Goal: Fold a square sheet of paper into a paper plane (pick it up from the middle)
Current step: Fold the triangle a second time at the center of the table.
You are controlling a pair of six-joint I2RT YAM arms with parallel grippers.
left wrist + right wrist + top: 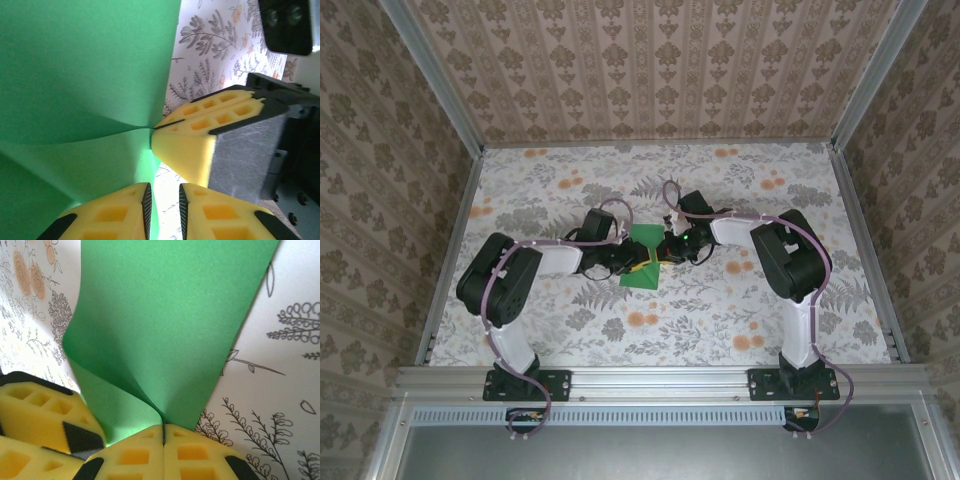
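Our biggest worry is the left arm (505, 275) and the right arm (790, 255), which meet over the middle of the table (570, 340), well away from every edge and corner. With both wrists crowded onto one small spot, a careless move by either could knock one gripper against the other. We judge that the likeliest upset.

Next comes the square sheet of paper (643, 268), at that same middle, partly raised and bowed into a soft curl rather than a clean fold. It is thin, so it may tear if the arms draw apart or twist against each other. If they press together, it may take a stray crease where none belongs.

The right gripper (163, 432) has its pads fully together on one edge of the sheet, a small bite right at the rim, and a tug could slip the paper free. The left gripper (165, 212) stands just beside it, jaws a narrow slit apart. The green reaches that slit, but we cannot tell whether it has any hold.

Around us, the patterned walls (650, 70) and the metal frame (660, 380) along the near edge stand well apart from the work. What stands in the way is the right gripper's own finger, directly ahead of the left one.
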